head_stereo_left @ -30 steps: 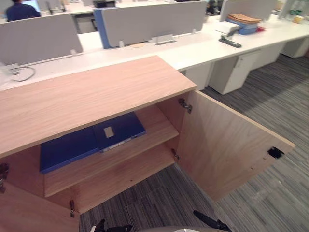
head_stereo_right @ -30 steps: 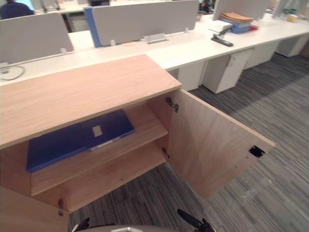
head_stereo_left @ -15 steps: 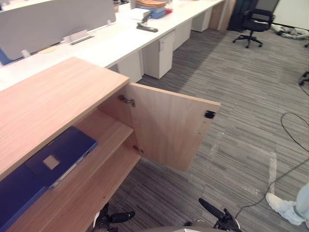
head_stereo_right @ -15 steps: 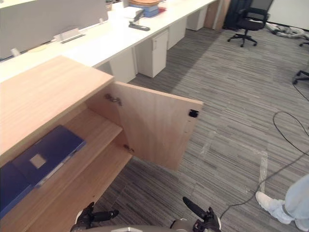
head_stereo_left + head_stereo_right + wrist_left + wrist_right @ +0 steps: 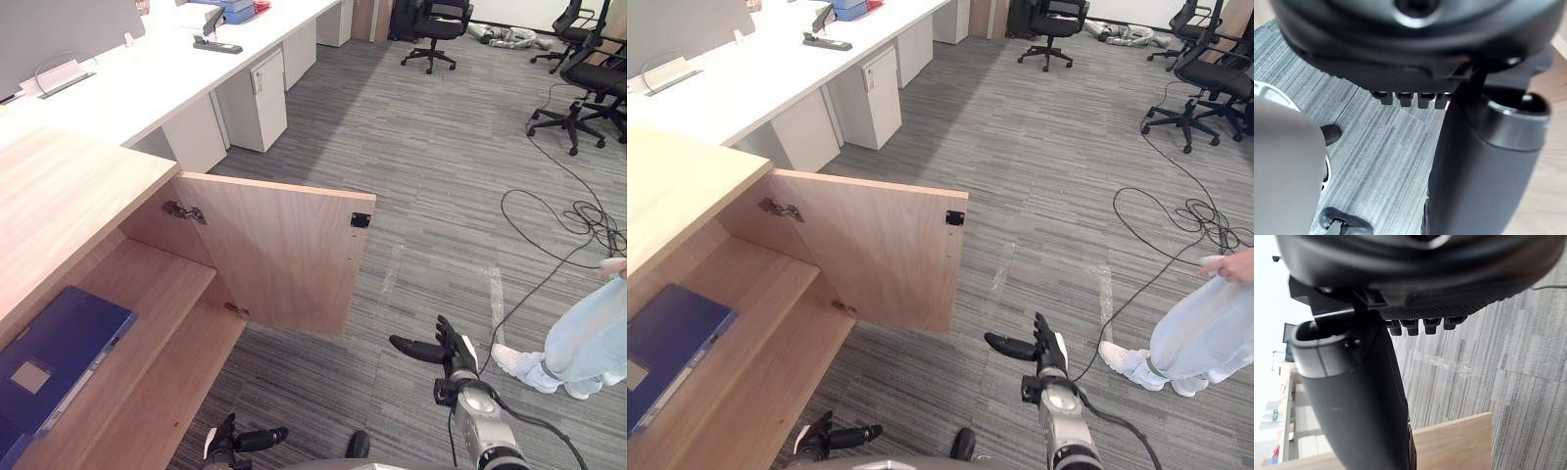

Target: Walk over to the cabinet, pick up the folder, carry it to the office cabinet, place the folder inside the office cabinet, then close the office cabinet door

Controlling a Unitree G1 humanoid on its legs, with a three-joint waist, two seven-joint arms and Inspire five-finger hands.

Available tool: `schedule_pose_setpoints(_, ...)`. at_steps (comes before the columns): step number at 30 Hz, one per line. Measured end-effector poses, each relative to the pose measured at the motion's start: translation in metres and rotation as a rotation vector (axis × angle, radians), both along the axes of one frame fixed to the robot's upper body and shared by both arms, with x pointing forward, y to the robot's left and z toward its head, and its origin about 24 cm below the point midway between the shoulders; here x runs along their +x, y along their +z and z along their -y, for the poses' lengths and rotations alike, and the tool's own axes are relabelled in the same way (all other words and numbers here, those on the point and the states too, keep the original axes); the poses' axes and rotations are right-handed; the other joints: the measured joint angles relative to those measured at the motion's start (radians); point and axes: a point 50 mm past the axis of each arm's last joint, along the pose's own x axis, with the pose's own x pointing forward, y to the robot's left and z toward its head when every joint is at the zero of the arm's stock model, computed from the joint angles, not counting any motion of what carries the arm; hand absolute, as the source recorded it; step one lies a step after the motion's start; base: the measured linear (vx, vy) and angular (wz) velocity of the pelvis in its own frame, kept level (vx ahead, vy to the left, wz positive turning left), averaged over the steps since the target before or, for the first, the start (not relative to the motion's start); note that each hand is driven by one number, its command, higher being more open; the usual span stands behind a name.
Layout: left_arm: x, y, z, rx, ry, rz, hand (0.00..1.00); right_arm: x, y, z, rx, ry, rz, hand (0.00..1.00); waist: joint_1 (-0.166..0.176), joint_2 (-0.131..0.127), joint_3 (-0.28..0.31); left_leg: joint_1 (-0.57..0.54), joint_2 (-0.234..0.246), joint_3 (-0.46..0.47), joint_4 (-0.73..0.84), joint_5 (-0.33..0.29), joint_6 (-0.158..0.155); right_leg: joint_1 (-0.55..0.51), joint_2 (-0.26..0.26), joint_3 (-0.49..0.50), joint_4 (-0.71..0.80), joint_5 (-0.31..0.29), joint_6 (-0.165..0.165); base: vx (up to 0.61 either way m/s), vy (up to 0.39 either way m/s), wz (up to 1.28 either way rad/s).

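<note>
Grey striped carpet (image 5: 431, 176) runs through an open office. Along one side is a long white surface (image 5: 127, 88). A black stapler (image 5: 217, 44) sits near its front edge and a blue stack (image 5: 230, 8) lies further back. A white pedestal (image 5: 257, 98) stands under it. Black chairs (image 5: 436, 24) stand well apart across the floor. Wooden cabinet (image 5: 69, 196) is close in, its door (image 5: 279, 250) swung wide. The hinge (image 5: 181, 211) is at the door's top inner corner and a small black catch (image 5: 361, 220) at its top free corner. Blue folder (image 5: 54, 357) lies flat on the upper shelf (image 5: 167, 284) inside the cabinet. It is close to the shelf's front edge and well away from the hinge end, with a pale label facing up. Neither hand touches it. Right hand (image 5: 446, 351) hangs over the carpet, out past the door's free edge and apart from it. Its fingers (image 5: 443, 328) are straight, the thumb is spread toward the door, and it holds nothing. Left hand (image 5: 240, 441) is low, just off the cabinet's lower front edge. Its fingers are loose, the thumb is out, and it too is empty. A person in pale trousers (image 5: 588, 328) and white shoes (image 5: 519, 364) stands on the carpet beyond the right hand.
</note>
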Motion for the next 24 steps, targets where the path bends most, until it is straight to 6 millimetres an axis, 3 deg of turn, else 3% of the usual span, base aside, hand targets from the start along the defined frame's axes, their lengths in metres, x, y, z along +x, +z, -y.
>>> schedule_pose_setpoints(13, 0.004, 0.001, 0.003, -0.026, -0.022, 0.021, 1.00, 0.100, 0.080, -0.019, -0.096, 0.178, 0.266, 1.00, 0.037, 0.023, -0.003, -0.029, -0.021, -0.088, -0.010, 0.008, 0.001, 0.006, -0.032, -0.070, -0.001, 0.010, 0.010, -0.04, 0.006, 0.17)
schedule_pose_setpoints(18, 0.003, 0.002, 0.003, -0.060, 0.029, 0.041, 1.00, 0.124, 0.094, -0.021, -0.095, 0.168, 0.259, 1.00, 0.058, 0.026, 0.000, -0.031, -0.035, -0.114, -0.013, 0.012, 0.006, 0.017, -0.049, -0.090, -0.001, 0.017, 0.017, -0.07, 0.014, 0.16)
schedule_pose_setpoints(24, -0.003, 0.004, -0.007, -0.039, 0.045, 0.049, 1.00, 0.139, 0.107, -0.015, -0.064, 0.103, 0.258, 1.00, 0.072, 0.025, 0.030, -0.044, -0.053, -0.148, -0.022, 0.020, 0.018, 0.022, -0.067, -0.114, -0.001, 0.023, 0.025, -0.08, 0.010, 0.15)
